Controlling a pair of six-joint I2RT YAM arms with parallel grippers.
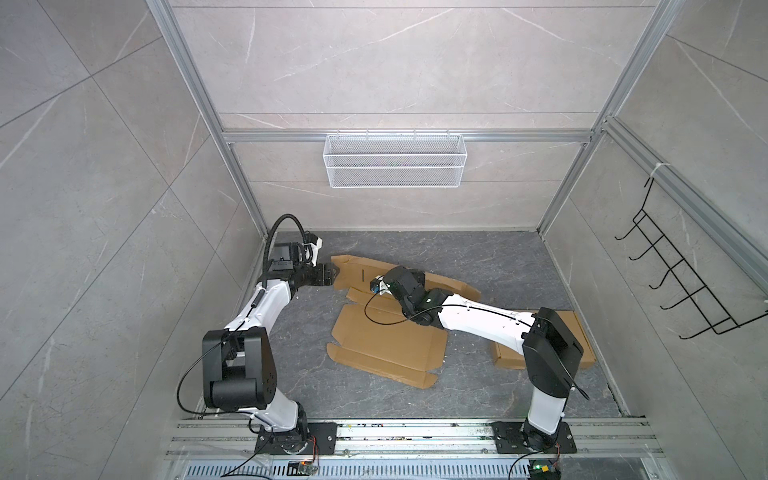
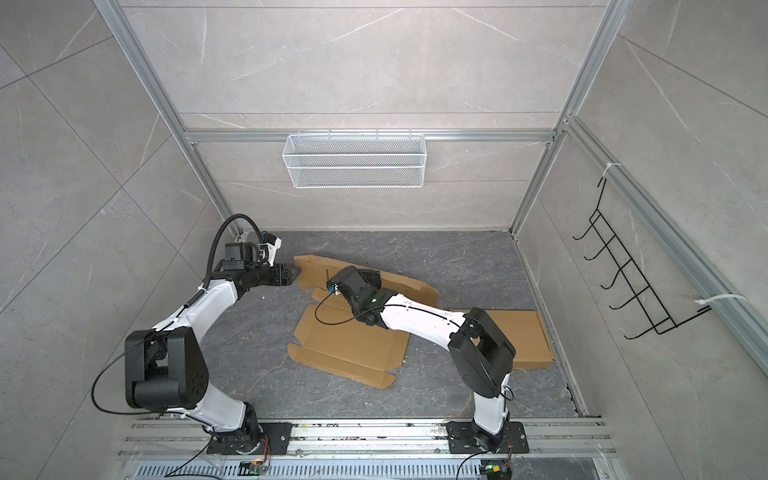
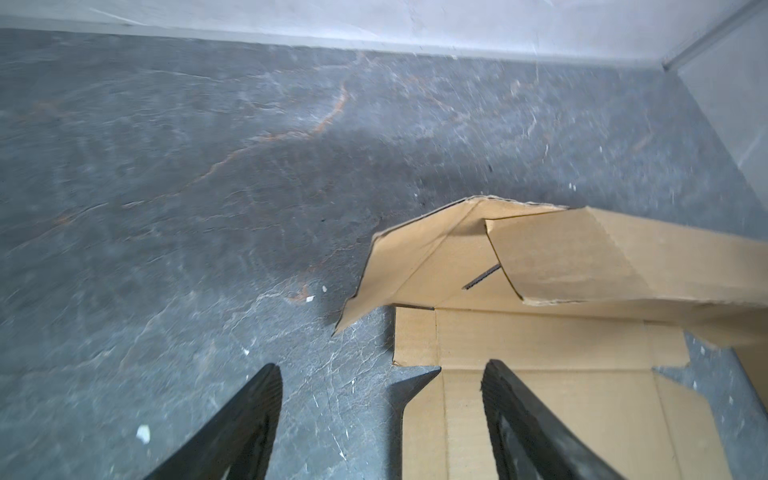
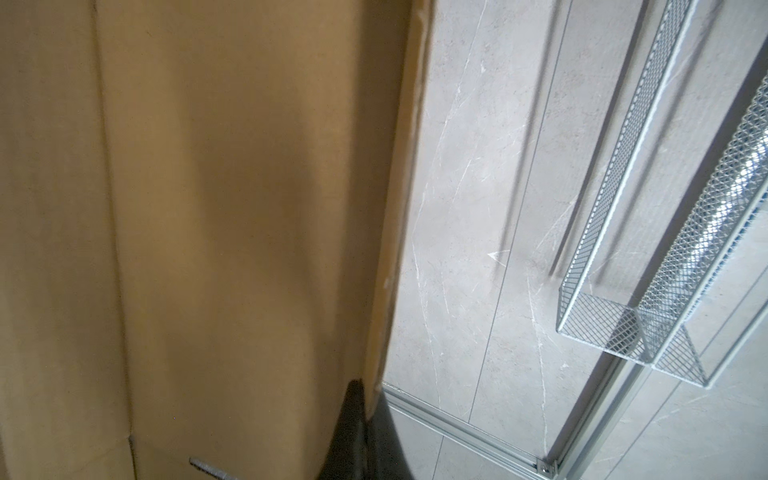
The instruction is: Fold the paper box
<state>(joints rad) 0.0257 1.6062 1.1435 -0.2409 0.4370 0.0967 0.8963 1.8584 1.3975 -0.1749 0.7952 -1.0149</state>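
Light comes diffuse from overhead. Both top views are bright and sharp, with only soft shadows on the dark worktop [image 1: 478, 257]; the wide lens splays the side walls [image 1: 83, 208] outward. My left wrist view is streaked with motion blur. In my right wrist view the cardboard [image 4: 208, 208] sits close, dim and unfocused; the mesh basket [image 4: 598, 320] glares white.

You've got the paper box [image 1: 386, 345] at approx. the middle of the table [image 1: 498, 257], w/ its far panel lifted toward the back edge. 2nd cardboard box sits closed by the right edge. On back wall [image 1: 395, 212]: wire basket [image 1: 394, 160]. On right wall [image 1: 615, 257]: hook rack [image 1: 681, 274].
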